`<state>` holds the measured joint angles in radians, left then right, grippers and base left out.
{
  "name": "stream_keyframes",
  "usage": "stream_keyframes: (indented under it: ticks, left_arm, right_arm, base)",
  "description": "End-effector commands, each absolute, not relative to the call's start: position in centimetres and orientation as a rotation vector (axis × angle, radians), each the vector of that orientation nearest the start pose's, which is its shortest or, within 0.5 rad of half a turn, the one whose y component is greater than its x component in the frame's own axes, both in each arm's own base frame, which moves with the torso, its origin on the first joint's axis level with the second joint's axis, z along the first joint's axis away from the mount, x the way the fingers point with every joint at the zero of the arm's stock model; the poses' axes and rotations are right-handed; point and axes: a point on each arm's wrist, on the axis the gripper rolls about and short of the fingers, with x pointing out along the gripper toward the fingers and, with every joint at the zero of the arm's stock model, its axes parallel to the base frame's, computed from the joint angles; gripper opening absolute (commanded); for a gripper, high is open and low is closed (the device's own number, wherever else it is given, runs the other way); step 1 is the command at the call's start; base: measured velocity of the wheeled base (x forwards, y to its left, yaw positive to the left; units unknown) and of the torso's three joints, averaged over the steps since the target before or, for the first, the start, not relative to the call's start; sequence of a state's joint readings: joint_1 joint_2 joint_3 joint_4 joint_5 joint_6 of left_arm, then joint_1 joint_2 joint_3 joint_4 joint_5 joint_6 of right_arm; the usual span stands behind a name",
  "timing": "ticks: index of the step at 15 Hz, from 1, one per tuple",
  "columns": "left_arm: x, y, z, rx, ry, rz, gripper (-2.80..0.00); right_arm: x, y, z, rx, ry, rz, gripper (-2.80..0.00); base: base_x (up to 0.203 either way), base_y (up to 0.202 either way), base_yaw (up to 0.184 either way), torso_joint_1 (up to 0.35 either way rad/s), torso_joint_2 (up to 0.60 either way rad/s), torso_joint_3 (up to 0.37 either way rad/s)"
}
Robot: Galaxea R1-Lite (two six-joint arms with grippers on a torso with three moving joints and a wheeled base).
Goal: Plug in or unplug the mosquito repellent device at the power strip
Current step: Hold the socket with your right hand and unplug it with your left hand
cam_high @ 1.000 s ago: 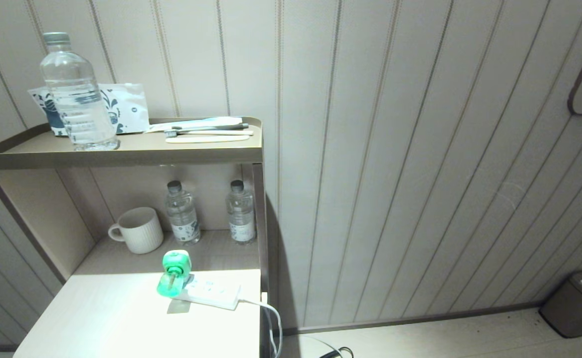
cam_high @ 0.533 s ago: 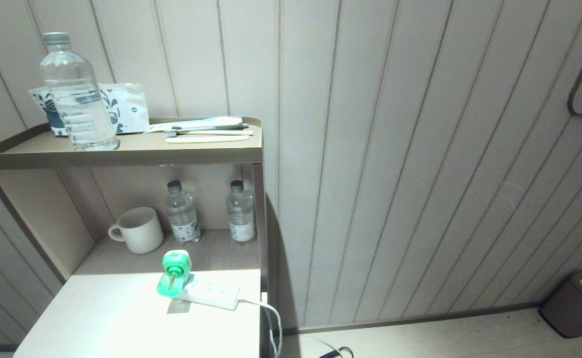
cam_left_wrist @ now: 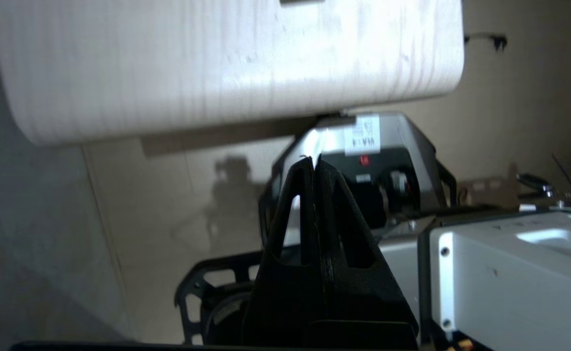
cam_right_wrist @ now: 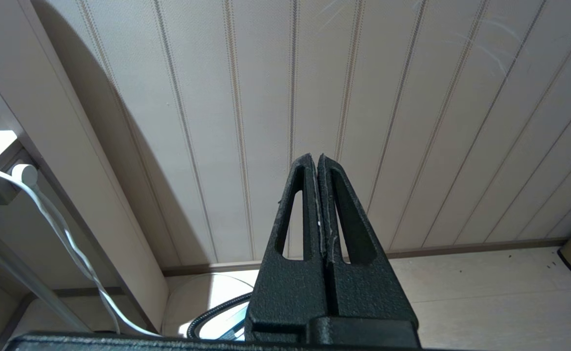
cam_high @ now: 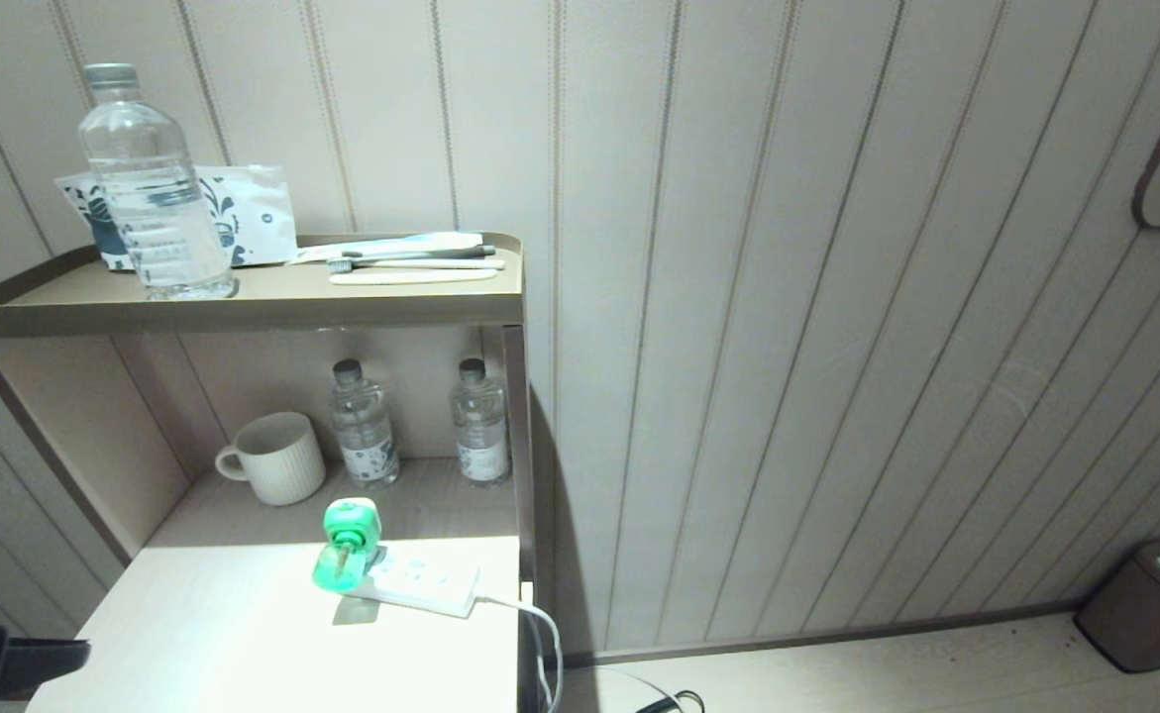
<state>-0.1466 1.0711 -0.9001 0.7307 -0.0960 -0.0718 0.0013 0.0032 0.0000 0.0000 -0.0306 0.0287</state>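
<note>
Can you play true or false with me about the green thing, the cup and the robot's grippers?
1. The mosquito repellent device is plugged into the power strip. True.
2. The mug sits on the top shelf. False: it is on the lower shelf, beside two small bottles.
3. The left gripper is shut. True.
4. The right gripper holds the cord. False: it is shut on nothing.

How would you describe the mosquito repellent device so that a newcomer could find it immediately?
On the pale tabletop below the two-tier shelf, a white power strip lies. The mosquito repellent device sits at its far-left end: bright translucent green, unlike the clear bottles behind.
</note>
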Motion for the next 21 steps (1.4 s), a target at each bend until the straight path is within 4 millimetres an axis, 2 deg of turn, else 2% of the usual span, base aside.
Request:
stream_keyframes:
  ticks: [1,3,4,10,16,21]
  left_arm:
    - [14.7,-3.3,20.5,-0.039,1.142,-0.209,-2.80]
    - [15.9,-5.1,19.0,-0.056,1.260,-0.219,-2.80]
    - [16.3,-5.8,18.6,-0.069,1.277,-0.211,0.00]
    - [19.9,-7.0,17.3,-0.061,1.274,-0.048,0.00]
    - [24.3,-9.1,16.6,-0.069,1.277,-0.030,0.00]
    - [27.1,-10.5,14.7,-0.048,1.315,-0.026,0.00]
  right_arm:
    - [-2.3,-0.1,7.6,0.029,0.003,-0.029,-2.80]
    - [-2.2,-0.1,7.6,0.029,0.004,-0.029,-2.80]
    - [-2.3,-0.1,7.6,0.029,0.003,-0.029,-2.80]
    - [-2.2,-0.1,7.6,0.029,0.004,-0.029,-2.80]
    - [-2.2,-0.1,7.6,0.029,0.004,-0.029,-2.80]
    - [-2.2,-0.1,7.6,0.029,0.004,-0.029,-2.80]
  base:
    - [0.000,0.000,0.000,0.000,0.00,0.000]
    - [0.000,0.000,0.000,0.000,0.00,0.000]
    - [0.000,0.000,0.000,0.000,0.00,0.000]
    - [0.000,0.000,0.000,0.000,0.00,0.000]
    - [0.000,0.000,0.000,0.000,0.00,0.000]
    - [0.000,0.000,0.000,0.000,0.00,0.000]
